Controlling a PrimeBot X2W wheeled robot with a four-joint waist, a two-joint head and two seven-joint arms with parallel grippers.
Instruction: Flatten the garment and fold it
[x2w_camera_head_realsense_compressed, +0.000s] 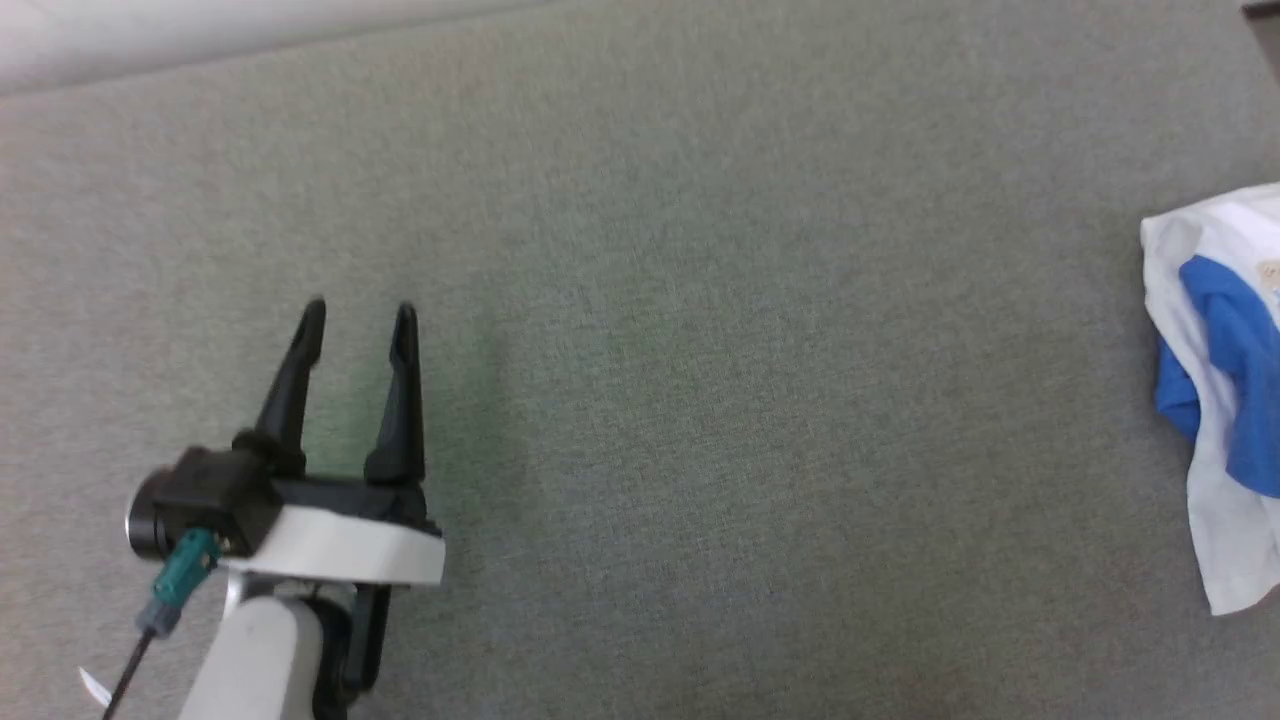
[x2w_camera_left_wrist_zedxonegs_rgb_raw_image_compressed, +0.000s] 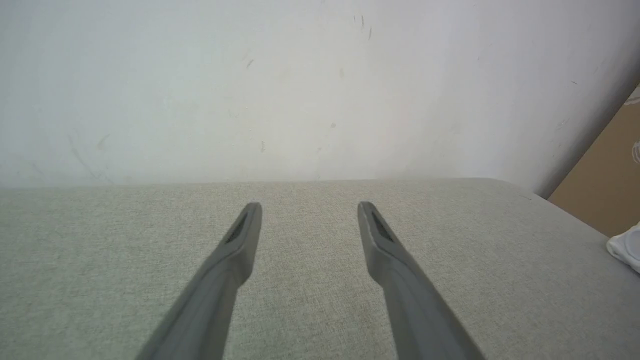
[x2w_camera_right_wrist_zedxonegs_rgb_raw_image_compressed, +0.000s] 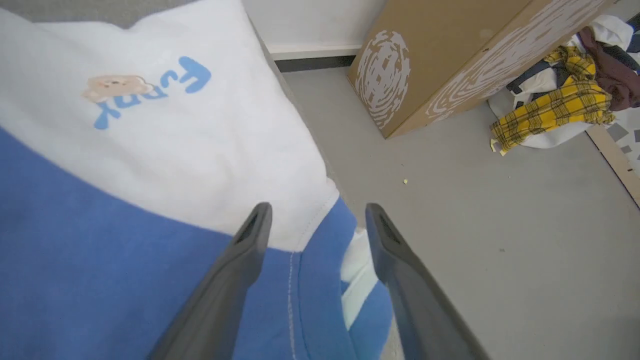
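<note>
Left gripper: I see my left gripper (x2w_camera_head_realsense_compressed: 360, 308) low on the left of the head view. Its 2 long dark fingers are spread apart with nothing between them.
Left wrist view: the same 2 fingers hover well above the grey-green woven fabric surface (x2w_camera_left_wrist_zedxonegs_rgb_raw_image_compressed: 310, 300) and point toward a scuffed white wall (x2w_camera_left_wrist_zedxonegs_rgb_raw_image_compressed: 300, 90).
Left wrist fitting: a teal cable connector (x2w_camera_head_realsense_compressed: 180, 570) is plugged in beside the black camera housing.
Right gripper: in its own wrist view my right gripper (x2w_camera_right_wrist_zedxonegs_rgb_raw_image_compressed: 318, 207) has its fingers parted wide. It is not clamped on anything I can make out.
Garment: the soft white cotton T-shirt with royal-blue sleeves (x2w_camera_head_realsense_compressed: 1225, 500) lies bunched at the far right of the fabric surface, cut off by the edge of the head view. It is well apart from the left gripper.
Garment, close up: the T-shirt (x2w_camera_right_wrist_zedxonegs_rgb_raw_image_compressed: 165, 165) lies under the right gripper, and a blue sleeve hem shows between the 2 fingers. I cannot tell whether the fingers touch the cloth.
Print: a small tan figure with blue lettering (x2w_camera_right_wrist_zedxonegs_rgb_raw_image_compressed: 145, 92) sits on the white chest panel.
Garment, left wrist view: a white corner of the T-shirt (x2w_camera_left_wrist_zedxonegs_rgb_raw_image_compressed: 627, 247) shows at the right edge.
Floor: plain grey floor (x2w_camera_right_wrist_zedxonegs_rgb_raw_image_compressed: 500, 240) lies beyond the shirt's edge.
Box: a brown cardboard box with a white wood-grain print (x2w_camera_right_wrist_zedxonegs_rgb_raw_image_compressed: 450, 60) stands on the floor.
Clothes: a heap of clothes topped by a yellow plaid cloth (x2w_camera_right_wrist_zedxonegs_rgb_raw_image_compressed: 560, 107) lies beside the box.
</note>
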